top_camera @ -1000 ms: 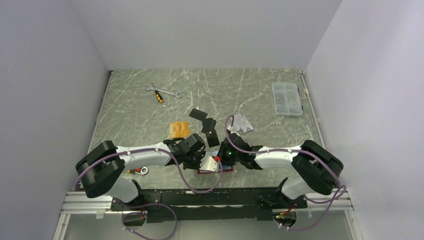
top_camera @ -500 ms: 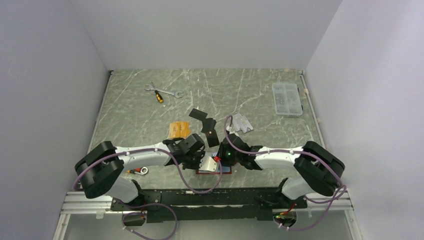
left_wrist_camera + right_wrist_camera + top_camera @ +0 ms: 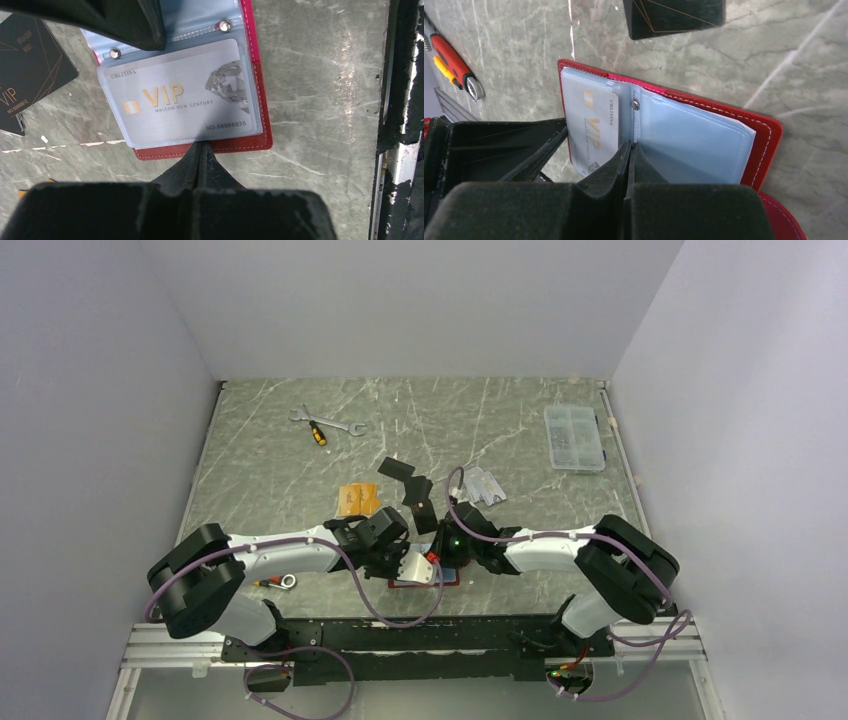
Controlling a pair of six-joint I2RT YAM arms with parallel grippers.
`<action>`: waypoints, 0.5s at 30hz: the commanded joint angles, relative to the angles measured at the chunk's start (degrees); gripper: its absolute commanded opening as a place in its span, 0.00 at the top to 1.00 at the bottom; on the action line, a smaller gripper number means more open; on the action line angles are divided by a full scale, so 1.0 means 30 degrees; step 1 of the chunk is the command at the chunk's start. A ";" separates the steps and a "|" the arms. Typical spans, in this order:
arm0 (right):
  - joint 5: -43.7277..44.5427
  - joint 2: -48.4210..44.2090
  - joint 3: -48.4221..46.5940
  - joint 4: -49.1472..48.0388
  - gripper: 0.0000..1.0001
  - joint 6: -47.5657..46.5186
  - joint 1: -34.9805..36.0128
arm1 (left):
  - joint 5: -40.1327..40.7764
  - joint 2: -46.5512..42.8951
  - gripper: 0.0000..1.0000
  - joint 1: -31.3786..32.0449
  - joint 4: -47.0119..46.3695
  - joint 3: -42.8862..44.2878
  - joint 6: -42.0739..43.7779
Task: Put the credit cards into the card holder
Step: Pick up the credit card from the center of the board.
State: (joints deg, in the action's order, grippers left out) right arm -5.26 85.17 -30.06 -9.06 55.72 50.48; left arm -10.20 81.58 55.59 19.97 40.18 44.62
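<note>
The left gripper (image 3: 202, 150) is seen fully closed, its two black fingers pressed together with nothing between them. The joined tips are set against the near edge of the small dark-red leather-look card holder (image 3: 263, 112), which is laid open and flat on the grey marbled table (image 3: 325, 100). A silver-grey credit card (image 3: 185, 97) printed "VIP" is lodged in the top clear plastic sleeve (image 3: 117, 122).

The right gripper (image 3: 630, 150) is also closed on nothing. Its tips are placed at the holder's spine, just below a small metal rivet (image 3: 636, 105), between the sleeve with the card and a second clear sleeve spread to the other side.

A black card (image 3: 30, 65) with gold lettering is found just beside the holder. A red-and-yellow-handled tool (image 3: 451, 62) lies near it on the left arm's side.

From above, the holder is seen near the front edge of the table, between the two arms and largely hidden by them. Farther out lie the orange cards (image 3: 358, 500), the black cards (image 3: 397, 468) and the silver-grey cards (image 3: 482, 485). Well apart from these, a steel wrench (image 3: 345, 426) and a yellow-handled screwdriver (image 3: 317, 433) are crossed at the far left. A clear plastic compartment box (image 3: 574, 438) is set at the far right.
</note>
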 commanded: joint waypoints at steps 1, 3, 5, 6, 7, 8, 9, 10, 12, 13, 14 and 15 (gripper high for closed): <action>-0.0417 0.1200 -0.0666 -0.0711 1.00 0.0046 0.0460 | -0.0264 -0.0420 1.00 0.0102 -0.0344 -0.0123 0.0465; -0.0549 0.1588 -0.1033 -0.0945 1.00 0.0178 0.0768 | -0.0213 -0.0431 1.00 0.0102 -0.0346 -0.0152 0.0520; -0.0598 0.1876 -0.1332 -0.1055 1.00 0.0268 0.1097 | -0.0179 -0.0460 1.00 0.0102 -0.0328 -0.0152 0.0552; -0.0570 0.1963 -0.1491 -0.1012 1.00 0.0242 0.1238 | -0.0202 -0.0473 1.00 0.0102 -0.0309 -0.0134 0.0524; -0.0541 0.1989 -0.1558 -0.0948 1.00 0.0231 0.1318 | -0.0204 -0.0467 1.00 0.0102 -0.0299 -0.0099 0.0517; -0.0530 0.1970 -0.1537 -0.0992 1.00 0.0248 0.1368 | -0.0227 -0.0474 1.00 0.0102 -0.0258 -0.0073 0.0517; -0.0518 0.1924 -0.1527 -0.0994 1.00 0.0310 0.1367 | -0.0256 -0.0471 1.00 0.0105 -0.0220 -0.0051 0.0513; -0.0483 0.1845 -0.1472 -0.0931 1.00 0.0295 0.1367 | -0.0240 -0.0475 1.00 0.0088 -0.0230 -0.0037 0.0512; -0.0417 0.1492 -0.1416 -0.0730 1.00 0.0267 0.1363 | -0.0169 -0.0449 1.00 0.0102 -0.0241 -0.0064 0.0550; -0.0390 0.1282 -0.1384 -0.0609 1.00 0.0264 0.1356 | -0.0127 -0.0486 1.00 0.0087 -0.0247 -0.0086 0.0564; -0.0328 0.0999 -0.1351 -0.0415 1.00 0.0216 0.1325 | -0.0078 -0.0524 1.00 0.0074 -0.0256 -0.0093 0.0591; -0.0240 0.0733 -0.1269 -0.0182 1.00 0.0158 0.1256 | -0.0072 -0.0562 1.00 0.0091 -0.0256 -0.0097 0.0609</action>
State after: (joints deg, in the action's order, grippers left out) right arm -4.56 89.12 -33.45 -10.63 55.94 52.75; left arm -8.64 81.06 55.55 22.48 40.07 45.39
